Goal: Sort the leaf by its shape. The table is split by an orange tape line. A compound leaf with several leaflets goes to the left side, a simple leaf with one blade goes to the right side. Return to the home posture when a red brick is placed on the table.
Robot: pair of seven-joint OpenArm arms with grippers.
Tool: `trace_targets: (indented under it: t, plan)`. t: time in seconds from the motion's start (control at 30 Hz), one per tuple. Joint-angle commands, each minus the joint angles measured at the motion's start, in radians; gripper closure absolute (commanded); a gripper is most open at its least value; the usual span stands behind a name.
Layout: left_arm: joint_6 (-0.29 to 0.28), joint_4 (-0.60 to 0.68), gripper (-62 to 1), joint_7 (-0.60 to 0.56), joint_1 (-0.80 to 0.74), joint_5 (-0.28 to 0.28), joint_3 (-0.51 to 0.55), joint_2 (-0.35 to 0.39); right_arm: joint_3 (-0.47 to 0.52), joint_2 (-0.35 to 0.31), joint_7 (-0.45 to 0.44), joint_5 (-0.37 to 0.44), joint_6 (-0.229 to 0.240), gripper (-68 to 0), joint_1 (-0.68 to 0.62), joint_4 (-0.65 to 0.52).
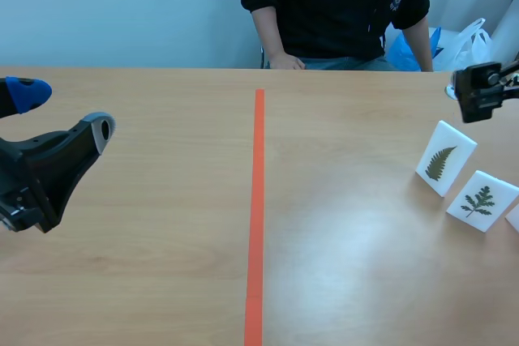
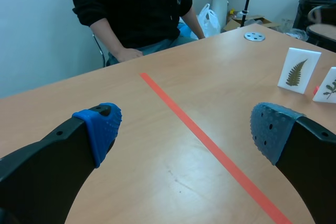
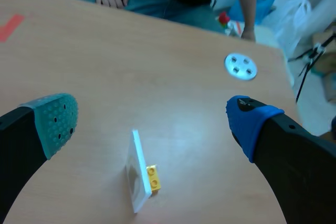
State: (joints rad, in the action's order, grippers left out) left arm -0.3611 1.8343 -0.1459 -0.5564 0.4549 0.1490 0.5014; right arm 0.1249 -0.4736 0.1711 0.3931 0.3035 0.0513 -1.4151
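Rightward, leaf cards [image 1: 444, 158] standing, person [image 1: 336, 6] opposite, left end effector [image 2: 186, 129], right end effector [image 3: 152, 123] both gaping empty.

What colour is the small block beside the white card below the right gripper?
Yellow; the block shows best in the right wrist view.

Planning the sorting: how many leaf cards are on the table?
2 show fully, both right of the tape line: the fern-leaf card farther from the robot, the branched-leaf card nearer. A white corner at the scene view's right edge may be a third.
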Motion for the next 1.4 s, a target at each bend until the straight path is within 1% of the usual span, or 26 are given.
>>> trace_targets:
  t: [0.0, 0.1, 0.33, 0.5, 0.63, 0.73, 1.07, 1.2, 1.27, 1.37]
  plan:
    - [-0.002, 0.004, -52.9, -0.014, 0.002, 0.013, 0.005, -0.002, 0.026, -0.030, -0.003, 0.009, 0.000, -57.8, -0.049, -0.059]
    - [-0.002, 0.004, -52.9, -0.014, 0.002, 0.013, 0.005, -0.002, 0.083, -0.039, -0.001, 0.013, -0.001, -57.8, -0.158, -0.198]
    - [-0.002, 0.004, -52.9, -0.015, 0.003, 0.013, 0.005, -0.002, 0.208, -0.038, -0.001, 0.066, 0.000, -57.8, -0.388, -0.481]
    - [-0.002, 0.004, -52.9, -0.015, 0.003, 0.013, 0.005, -0.002, 0.256, -0.038, 0.027, 0.064, -0.001, -57.8, -0.485, -0.642]
    - [-0.002, 0.004, -52.9, -0.015, 0.003, 0.013, 0.005, -0.002, 0.269, -0.038, 0.045, 0.064, -0.001, -57.8, -0.549, -0.739]
    - [-0.002, 0.004, -52.9, -0.016, 0.003, 0.013, 0.005, -0.002, 0.269, -0.035, 0.044, 0.064, -0.001, -57.8, -0.570, -0.763]
    - [-0.002, 0.004, -52.9, -0.018, 0.003, 0.013, 0.005, -0.002, 0.269, -0.035, 0.043, 0.064, 0.000, -57.8, -0.570, -0.763]
    - [-0.002, 0.004, -52.9, -0.019, 0.003, 0.013, 0.005, -0.002, 0.269, -0.035, -0.011, 0.067, 0.000, -57.8, -0.570, -0.763]
    - [-0.002, 0.004, -52.9, -0.019, 0.003, 0.013, 0.005, -0.002, 0.269, -0.035, -0.040, 0.082, -0.001, -57.8, -0.569, -0.763]
    - [-0.002, 0.004, -52.9, -0.019, 0.003, 0.013, 0.005, -0.002, 0.268, -0.035, -0.047, 0.095, 0.000, -57.8, -0.569, -0.762]
